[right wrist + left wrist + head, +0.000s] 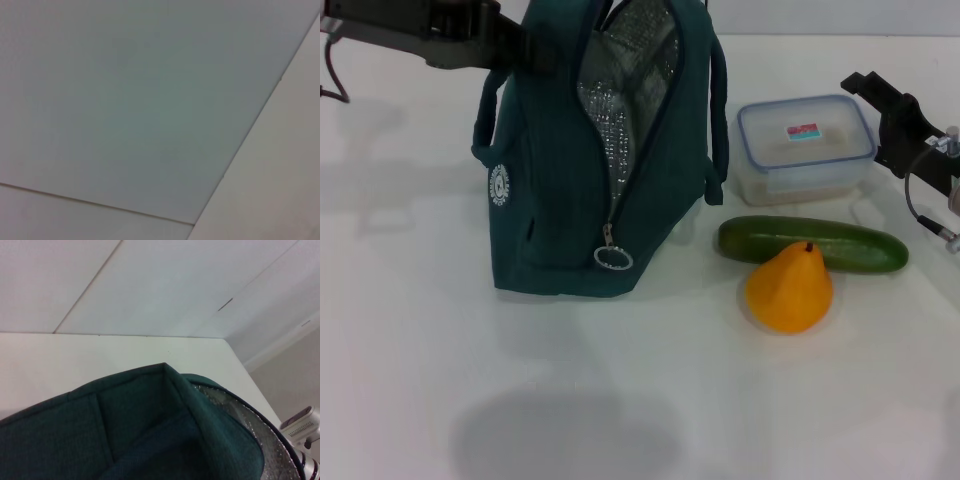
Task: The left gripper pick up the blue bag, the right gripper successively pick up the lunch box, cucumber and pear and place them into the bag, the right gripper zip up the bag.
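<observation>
The large dark teal fabric blue bag [570, 190] stood upright on the white counter [620, 400], its zip open to the silver foil lining and its ring pull hanging low on the front. The left hand [525, 45] reached the bag's upper left edge; whether it was clamped there could not be told. Right of the bag lay the clear, blue-rimmed lunch box [805, 148]. In front of it sat the long dark green cucumber [840, 242], with the orange-yellow pear [790, 290] touching it. The right hand [880, 100] hovered just right of the lunch box; it was empty, though whether it was open or closed was unclear.
</observation>
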You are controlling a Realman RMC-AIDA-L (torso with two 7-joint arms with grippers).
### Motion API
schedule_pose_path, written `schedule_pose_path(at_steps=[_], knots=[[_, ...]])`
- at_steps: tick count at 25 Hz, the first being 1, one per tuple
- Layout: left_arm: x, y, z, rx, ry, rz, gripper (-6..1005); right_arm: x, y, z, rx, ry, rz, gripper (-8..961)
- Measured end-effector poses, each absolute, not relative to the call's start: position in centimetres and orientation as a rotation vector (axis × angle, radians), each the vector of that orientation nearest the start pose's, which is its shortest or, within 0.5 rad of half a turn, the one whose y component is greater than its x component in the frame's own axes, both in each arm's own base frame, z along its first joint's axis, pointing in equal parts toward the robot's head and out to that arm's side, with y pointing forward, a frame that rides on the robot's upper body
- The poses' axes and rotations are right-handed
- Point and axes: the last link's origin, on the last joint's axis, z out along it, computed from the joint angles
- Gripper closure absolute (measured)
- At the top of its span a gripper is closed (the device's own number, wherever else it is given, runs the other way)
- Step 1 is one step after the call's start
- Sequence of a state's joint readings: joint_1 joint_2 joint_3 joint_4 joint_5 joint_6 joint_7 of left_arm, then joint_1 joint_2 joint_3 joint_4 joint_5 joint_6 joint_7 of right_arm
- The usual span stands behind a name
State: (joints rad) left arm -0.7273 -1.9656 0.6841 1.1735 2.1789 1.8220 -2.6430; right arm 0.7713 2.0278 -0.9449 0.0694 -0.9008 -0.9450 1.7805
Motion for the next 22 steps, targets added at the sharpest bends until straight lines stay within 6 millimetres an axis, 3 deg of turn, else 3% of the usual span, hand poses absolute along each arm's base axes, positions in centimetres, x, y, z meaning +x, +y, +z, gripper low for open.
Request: schedule_pose_path(at_steps=[7, 18, 22], knots=[[-17.04, 37.75, 11.46, -2.523, -1.523, -0.46, 957, 27.31, 40.32, -4.25, -1.515, 1.872, 1.27, 83], [-17.19, 37.63, 11.42, -2.528, -1.518, -0.457, 957, 27.7, 39.99, -3.82, -1.562, 1.822, 1.26, 185], [-17.37, 37.51, 11.42, -2.53, -1.517, -0.454, 957, 27.51, 40.11, -3.85, -1.567, 1.82, 1.26, 375]])
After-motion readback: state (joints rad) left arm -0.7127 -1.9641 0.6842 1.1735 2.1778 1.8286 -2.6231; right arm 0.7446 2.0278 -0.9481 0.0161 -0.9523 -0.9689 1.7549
